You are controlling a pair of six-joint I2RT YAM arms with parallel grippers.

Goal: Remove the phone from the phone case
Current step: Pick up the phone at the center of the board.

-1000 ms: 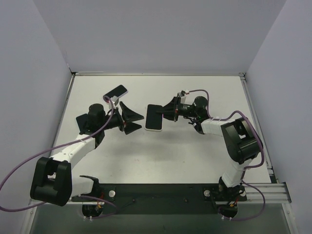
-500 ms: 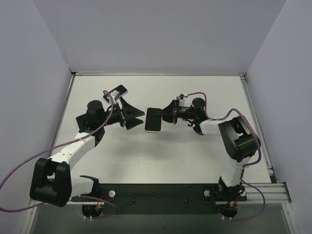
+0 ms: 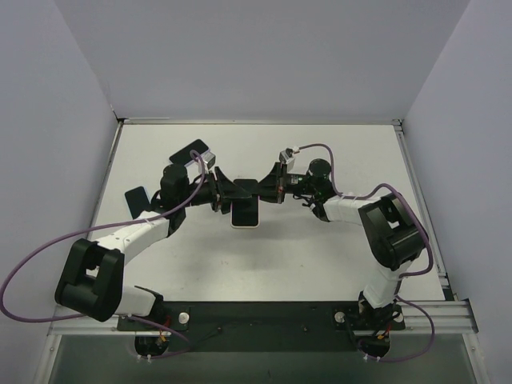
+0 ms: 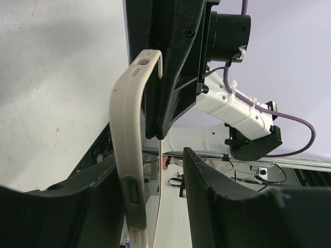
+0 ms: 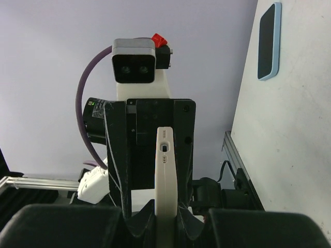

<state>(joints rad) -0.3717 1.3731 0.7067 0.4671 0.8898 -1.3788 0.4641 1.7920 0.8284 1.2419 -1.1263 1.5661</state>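
Cream phone case (image 3: pixel 245 225), phone (image 3: pixel 245 210) inside, hangs mid-frame in our top view, between both arms. Left wrist view: our left gripper (image 4: pixel 150 157) straddles its edge, half open, ready to peel. Right wrist view: our right gripper (image 5: pixel 165 213) clamps it edge-on as anchor.

Phone case (image 4: pixel 126 155) lower end cut off below, upper end visible between both tools overhead

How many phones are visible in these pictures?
2. A phone in a pale case is held above the middle of the table by the right gripper. A blue-edged phone lies flat at the back left. None seems hidden.
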